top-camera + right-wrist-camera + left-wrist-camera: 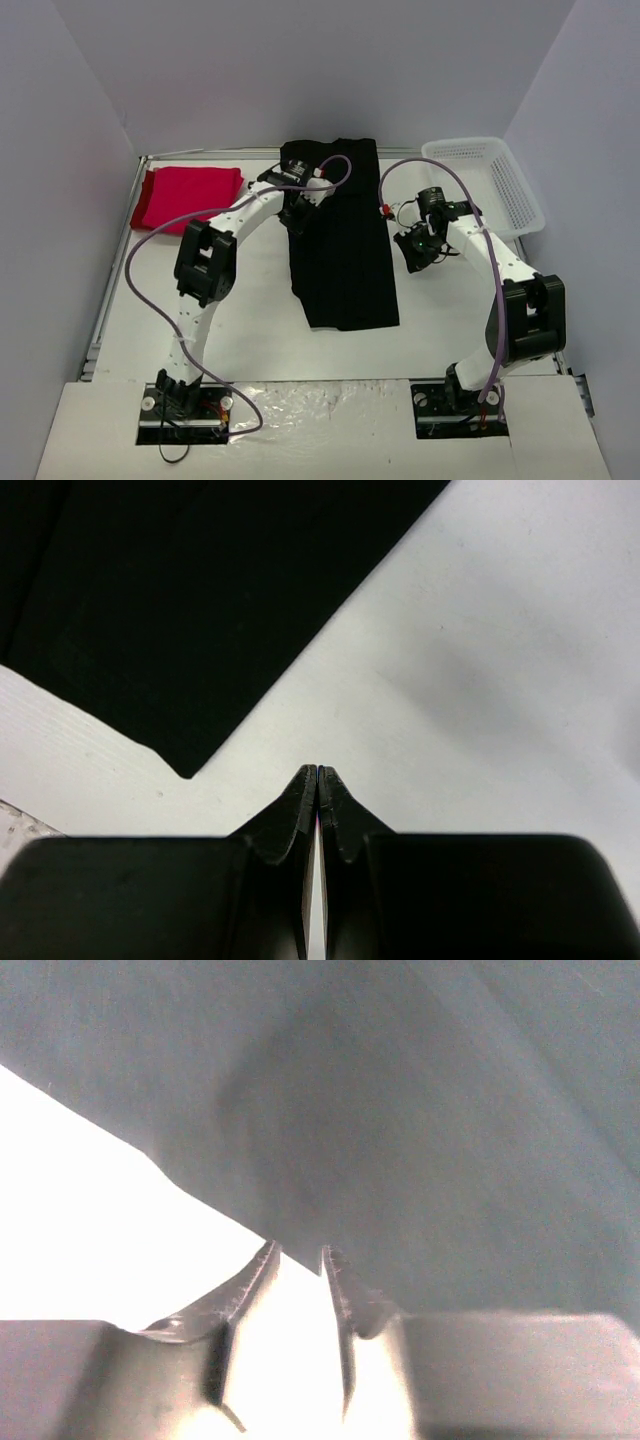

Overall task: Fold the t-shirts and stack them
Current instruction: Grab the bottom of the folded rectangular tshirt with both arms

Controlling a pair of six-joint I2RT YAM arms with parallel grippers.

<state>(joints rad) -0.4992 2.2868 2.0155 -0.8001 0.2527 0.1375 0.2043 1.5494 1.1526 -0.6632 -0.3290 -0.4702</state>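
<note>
Shirt edge at left gripper tips, jaws parted | right gripper clenched, empty

Top view: taken from high behind the arm bases, facing down; whole table covered. Both wrist views: taken close above the table, facing forward and down. Shared by all three: black t-shirt, ahead of left tool, ahead-left of right tool.
</note>
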